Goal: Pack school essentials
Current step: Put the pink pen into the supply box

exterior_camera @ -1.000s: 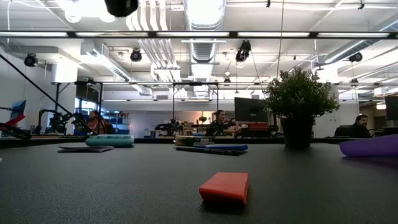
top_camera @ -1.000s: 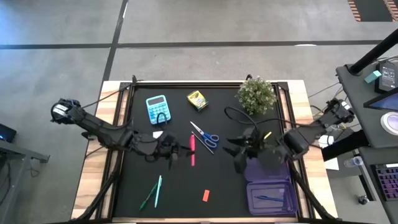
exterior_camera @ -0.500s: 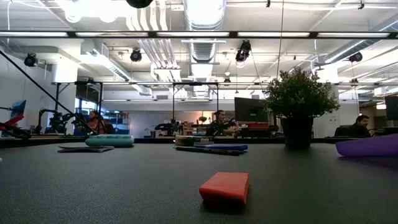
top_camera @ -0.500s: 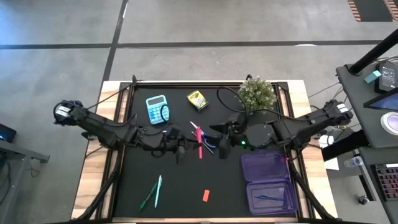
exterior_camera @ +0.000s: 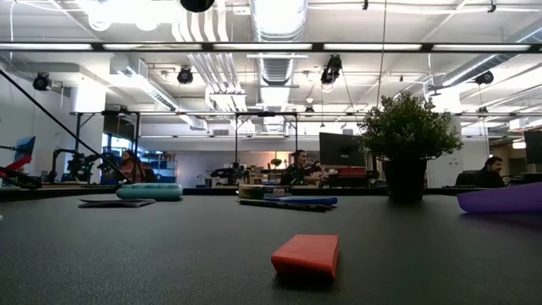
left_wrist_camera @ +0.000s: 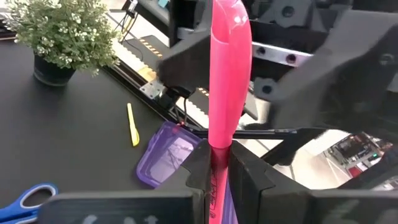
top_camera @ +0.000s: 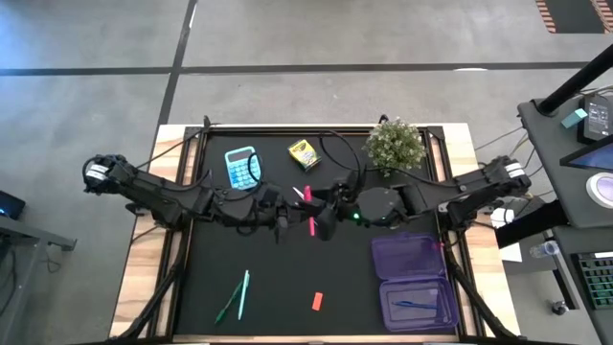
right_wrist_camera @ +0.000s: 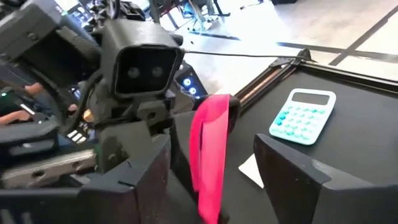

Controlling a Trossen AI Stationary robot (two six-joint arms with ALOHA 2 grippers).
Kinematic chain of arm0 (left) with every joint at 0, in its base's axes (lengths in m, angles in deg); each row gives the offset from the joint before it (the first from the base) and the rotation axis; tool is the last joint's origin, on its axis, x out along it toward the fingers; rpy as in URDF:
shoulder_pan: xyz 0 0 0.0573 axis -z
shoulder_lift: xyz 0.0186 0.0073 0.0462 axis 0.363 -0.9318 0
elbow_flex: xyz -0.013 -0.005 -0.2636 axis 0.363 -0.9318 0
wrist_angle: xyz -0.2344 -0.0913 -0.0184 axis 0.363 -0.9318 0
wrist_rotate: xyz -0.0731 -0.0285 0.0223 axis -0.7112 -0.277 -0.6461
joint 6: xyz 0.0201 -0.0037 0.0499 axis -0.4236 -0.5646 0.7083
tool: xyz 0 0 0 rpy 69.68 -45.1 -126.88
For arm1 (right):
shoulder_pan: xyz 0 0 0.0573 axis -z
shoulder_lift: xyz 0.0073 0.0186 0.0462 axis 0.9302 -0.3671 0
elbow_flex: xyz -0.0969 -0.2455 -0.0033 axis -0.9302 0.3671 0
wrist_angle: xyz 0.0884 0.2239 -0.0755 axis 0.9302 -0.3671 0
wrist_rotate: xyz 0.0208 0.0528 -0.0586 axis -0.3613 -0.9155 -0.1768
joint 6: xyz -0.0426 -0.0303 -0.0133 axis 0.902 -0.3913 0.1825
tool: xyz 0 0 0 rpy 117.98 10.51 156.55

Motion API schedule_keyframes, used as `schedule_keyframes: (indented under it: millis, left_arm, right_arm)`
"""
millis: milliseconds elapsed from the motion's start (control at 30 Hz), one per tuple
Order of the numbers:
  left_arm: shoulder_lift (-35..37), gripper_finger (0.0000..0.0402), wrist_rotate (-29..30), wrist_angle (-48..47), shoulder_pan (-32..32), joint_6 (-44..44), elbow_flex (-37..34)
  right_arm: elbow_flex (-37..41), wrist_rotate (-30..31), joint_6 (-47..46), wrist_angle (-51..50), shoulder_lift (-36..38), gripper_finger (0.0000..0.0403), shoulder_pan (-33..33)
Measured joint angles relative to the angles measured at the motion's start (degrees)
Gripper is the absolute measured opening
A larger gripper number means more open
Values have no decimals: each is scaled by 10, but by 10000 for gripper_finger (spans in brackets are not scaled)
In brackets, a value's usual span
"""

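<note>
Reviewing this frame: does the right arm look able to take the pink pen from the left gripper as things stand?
Probably yes. The left gripper holds the pink pen clamped and raised, and the right gripper, fingers open, sits right at it with the pen between them; nothing blocks the way.

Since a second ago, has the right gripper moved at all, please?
Yes. In the high view the right gripper has swung from beside the purple case leftward to the pink pen at mid-table.
</note>
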Motion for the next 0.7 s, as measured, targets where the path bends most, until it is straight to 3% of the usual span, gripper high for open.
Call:
schedule_keyframes:
  millis: [433, 700]
  left_arm:
    - [1, 18, 0, 0, -1, 14, -1]
    - [1, 30, -1, 0, 0, 14, -1]
  right_arm:
    - [-5, -1, -2, -5, -2, 40, 6]
    - [-5, -13, -4, -10, 0, 37, 7]
